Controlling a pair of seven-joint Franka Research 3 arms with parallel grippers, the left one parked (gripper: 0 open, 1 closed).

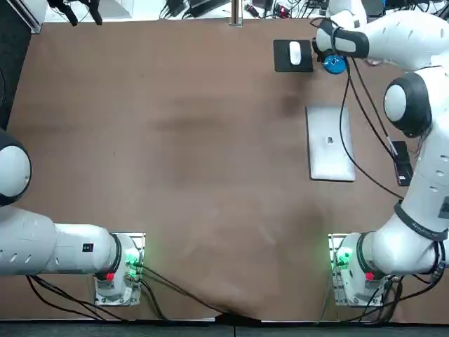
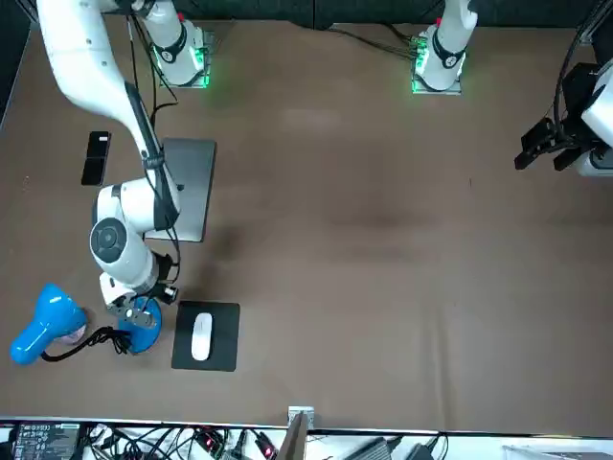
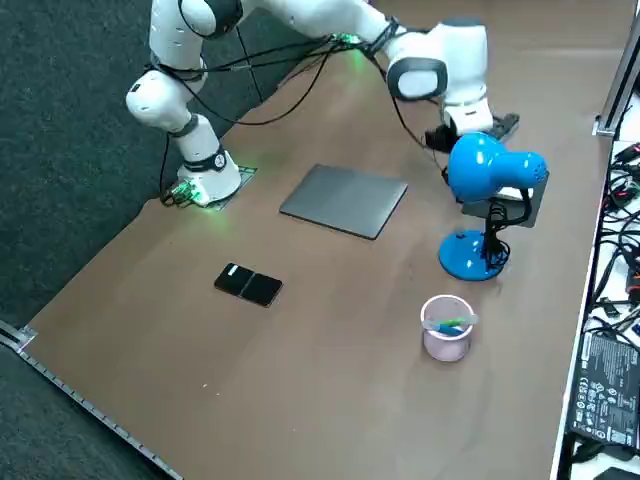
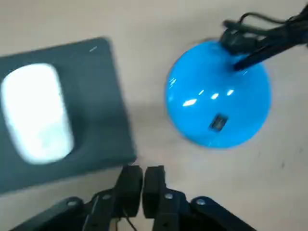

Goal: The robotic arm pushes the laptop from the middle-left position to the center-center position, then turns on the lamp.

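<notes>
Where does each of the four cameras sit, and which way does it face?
Top view: overhead, looking down the robot's way; right arm rises from the bottom past the closed grey laptop.
Front view: across the table, facing the robot; right arm at left, by the blue desk lamp.
Right side view: raised at robot's right, looking diagonally down; arm reaches behind the lamp.
Right wrist view: on the wrist, looking down; shut right gripper near lamp base, white mouse.
Shared: top and front both show laptop and mouse.

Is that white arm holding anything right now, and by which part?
Nothing is held. The right gripper is shut with nothing between its fingers, poised over the table close to the blue lamp base and the mouse pad.
</notes>
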